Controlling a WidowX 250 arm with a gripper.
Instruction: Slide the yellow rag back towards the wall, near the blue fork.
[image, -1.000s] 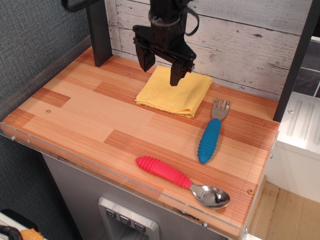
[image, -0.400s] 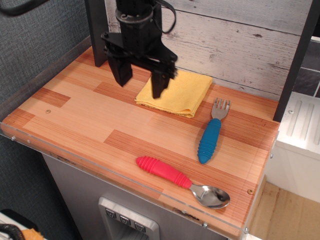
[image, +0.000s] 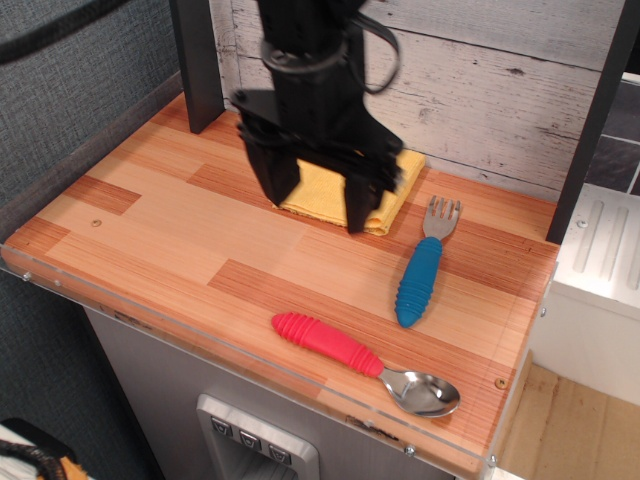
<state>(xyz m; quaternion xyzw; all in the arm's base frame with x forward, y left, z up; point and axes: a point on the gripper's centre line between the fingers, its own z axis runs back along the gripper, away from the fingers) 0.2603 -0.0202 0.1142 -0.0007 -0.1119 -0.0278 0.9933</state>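
Observation:
The yellow rag (image: 390, 196) lies folded on the wooden table near the whitewashed plank wall (image: 480, 80), mostly hidden behind my gripper. The blue fork (image: 424, 268) lies just right of the rag, tines toward the wall. My black gripper (image: 318, 205) hangs in front of the rag with its two fingers spread apart, open and holding nothing. It is lifted off the cloth.
A red-handled spoon (image: 352, 358) lies near the table's front edge. Dark posts stand at the back left (image: 197, 60) and at the right (image: 590, 120). A dark grey fabric panel (image: 70, 70) bounds the left side. A white unit (image: 600, 280) sits beyond the right edge.
My gripper swung left away from the rag, then came forward and right, closer to the camera, now covering most of the rag. The rag, fork and spoon have not moved.

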